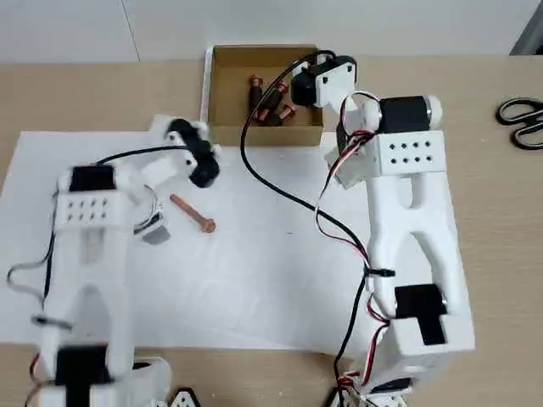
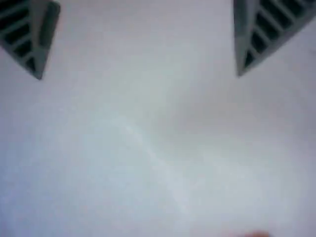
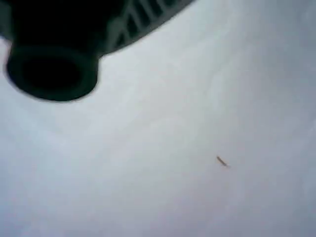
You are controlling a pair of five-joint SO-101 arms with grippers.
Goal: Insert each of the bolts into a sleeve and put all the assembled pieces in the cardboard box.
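Left gripper (image 1: 193, 151) of mine is hanging over the white paper sheet (image 1: 254, 280), just off the near left corner of the cardboard box (image 1: 263, 134). It is standing spread wide: in my left wrist view its two ribbed fingers (image 2: 29, 34) are sitting at opposite sides, with bare paper showing between them and nothing being held.

My right gripper (image 1: 318, 80) is hovering over the right half of the box. I am unable to tell whether this one is spread or pressed together. In my right wrist view a dark rounded shape (image 3: 52, 74) with a hollow centre is sitting close to the lens against a pale surface, and I am not able to say what it is.

One copper-coloured bolt (image 1: 193, 213) is lying flat and slanting on the paper, its head pointing toward the near side. It is resting close to my left arm's wrist, on the near side of the left gripper and apart from it, well outside the box. Inside the box several assembled pieces (image 1: 267, 100), copper and dark parts that look like bolts seated in sleeves, are lying in a loose cluster toward the middle and right, partly under my right gripper.

The paper is covering much of the wooden table (image 1: 501, 212). A pair of black-handled scissors (image 1: 521, 120) is lying at the table's far right edge, well apart from both arms.
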